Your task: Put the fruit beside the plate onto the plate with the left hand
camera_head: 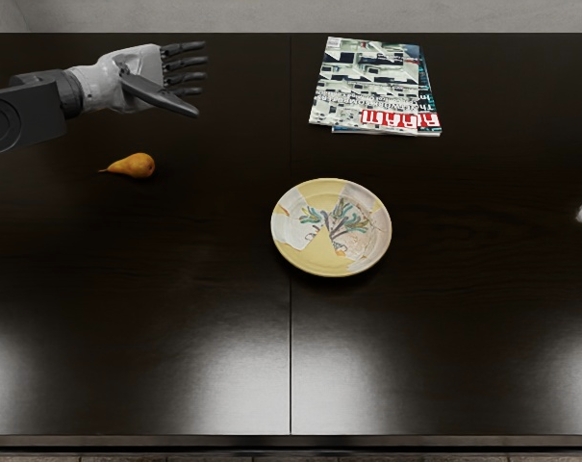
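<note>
A small orange-brown pear (pixel 132 166) lies on its side on the dark table, well to the left of the plate. The yellow plate (pixel 331 227) with a floral pattern sits near the table's middle and has nothing on it. My left hand (pixel 170 74) comes in from the left edge and hovers above and slightly right of the pear, apart from it. Its fingers are stretched out and spread, holding nothing. The right arm does not show.
A stack of magazines (pixel 375 87) lies at the back of the table, behind the plate. A seam in the dark tabletop (pixel 291 337) runs front to back under the left part of the plate.
</note>
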### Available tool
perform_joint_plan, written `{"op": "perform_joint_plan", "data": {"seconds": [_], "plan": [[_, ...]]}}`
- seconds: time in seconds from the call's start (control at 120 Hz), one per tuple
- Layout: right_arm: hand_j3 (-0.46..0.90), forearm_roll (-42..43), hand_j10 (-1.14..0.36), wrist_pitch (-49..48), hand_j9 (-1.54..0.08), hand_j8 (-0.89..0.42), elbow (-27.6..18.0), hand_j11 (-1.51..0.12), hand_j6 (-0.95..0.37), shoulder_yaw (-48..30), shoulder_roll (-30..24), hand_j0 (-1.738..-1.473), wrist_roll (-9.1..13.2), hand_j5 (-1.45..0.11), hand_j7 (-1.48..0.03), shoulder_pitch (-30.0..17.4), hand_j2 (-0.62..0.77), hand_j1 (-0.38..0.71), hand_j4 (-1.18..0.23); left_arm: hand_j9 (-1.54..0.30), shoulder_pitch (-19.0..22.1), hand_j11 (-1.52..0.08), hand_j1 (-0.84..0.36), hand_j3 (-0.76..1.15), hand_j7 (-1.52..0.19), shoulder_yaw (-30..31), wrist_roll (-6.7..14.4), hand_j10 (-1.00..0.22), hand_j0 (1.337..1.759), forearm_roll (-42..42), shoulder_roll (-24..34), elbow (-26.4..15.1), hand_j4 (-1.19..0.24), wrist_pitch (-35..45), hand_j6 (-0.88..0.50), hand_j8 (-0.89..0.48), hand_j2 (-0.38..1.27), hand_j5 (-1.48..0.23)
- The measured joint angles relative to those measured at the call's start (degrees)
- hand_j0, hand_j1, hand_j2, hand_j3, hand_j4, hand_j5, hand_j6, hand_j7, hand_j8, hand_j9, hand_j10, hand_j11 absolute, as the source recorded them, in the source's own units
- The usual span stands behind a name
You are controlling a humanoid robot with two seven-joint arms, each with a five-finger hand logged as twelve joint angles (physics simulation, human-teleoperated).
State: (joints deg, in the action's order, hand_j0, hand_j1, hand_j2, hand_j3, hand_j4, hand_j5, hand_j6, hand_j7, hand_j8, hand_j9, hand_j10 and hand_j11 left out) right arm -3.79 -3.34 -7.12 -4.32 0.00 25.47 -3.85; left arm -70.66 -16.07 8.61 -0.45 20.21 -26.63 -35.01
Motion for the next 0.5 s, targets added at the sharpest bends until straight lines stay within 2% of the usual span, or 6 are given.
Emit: {"op": "perform_joint_plan", "data": {"seconds": [0.192, 0.25, 0.317, 0.417, 0.5], "plan": [[0.00, 0.0, 0.00, 0.0, 0.00, 0.00, 0.0, 0.00, 0.00, -0.1, 0.0, -1.658, 0.0, 0.00, 0.00, 0.0, 0.00, -0.35, 0.00, -0.03, -0.8, -0.03, 0.33, 0.00, -0.03, -0.1, 0.0, -0.02, 1.658, 2.9, 1.0, 0.3, -0.02, 0.0, -0.02, -0.02, 0.00, -0.03], [0.00, 0.0, 0.00, 0.0, 0.00, 0.00, 0.0, 0.00, 0.00, -0.1, 0.0, -1.658, 0.0, 0.00, 0.00, 0.0, 0.00, -0.35, 0.00, -0.03, -2.7, -0.03, 0.33, 0.00, -0.03, -0.1, 0.0, -0.02, 1.658, 7.4, 3.5, 0.7, -0.02, 0.0, -0.02, -0.02, 0.00, -0.03], [0.00, -0.1, 0.00, 0.0, 0.00, 0.00, 0.0, 0.00, 0.00, -0.1, 0.0, -1.658, 0.0, 0.00, 0.00, 0.0, 0.00, -0.35, 0.00, -0.03, -5.3, -0.03, 0.33, 0.00, -0.03, 0.7, 0.2, -0.02, 1.658, 14.3, 3.8, 1.1, -0.02, 0.0, -0.02, -0.02, 0.01, -0.03], [0.00, -0.1, 0.00, 0.0, 0.00, 0.00, 0.0, 0.00, 0.00, -0.1, 0.0, -1.658, 0.0, 0.00, 0.00, 0.0, 0.00, -0.35, 0.00, -0.03, -11.4, -0.03, 0.33, 0.00, -0.03, 8.8, 0.7, -0.02, 1.658, 21.7, 3.7, 1.5, -0.02, 0.0, -0.02, -0.02, 0.00, -0.03], [0.00, -0.1, 0.00, 0.0, 0.00, 0.00, 0.0, 0.00, 0.00, -0.1, 0.0, -1.658, 0.0, 0.00, 0.00, 0.0, 0.00, -0.35, 0.00, -0.03, -12.9, -0.03, 0.33, 0.00, -0.03, 16.3, 0.9, -0.02, 1.658, 26.9, 2.1, 1.7, -0.02, 0.0, -0.02, -0.02, 0.00, -0.03]]}}
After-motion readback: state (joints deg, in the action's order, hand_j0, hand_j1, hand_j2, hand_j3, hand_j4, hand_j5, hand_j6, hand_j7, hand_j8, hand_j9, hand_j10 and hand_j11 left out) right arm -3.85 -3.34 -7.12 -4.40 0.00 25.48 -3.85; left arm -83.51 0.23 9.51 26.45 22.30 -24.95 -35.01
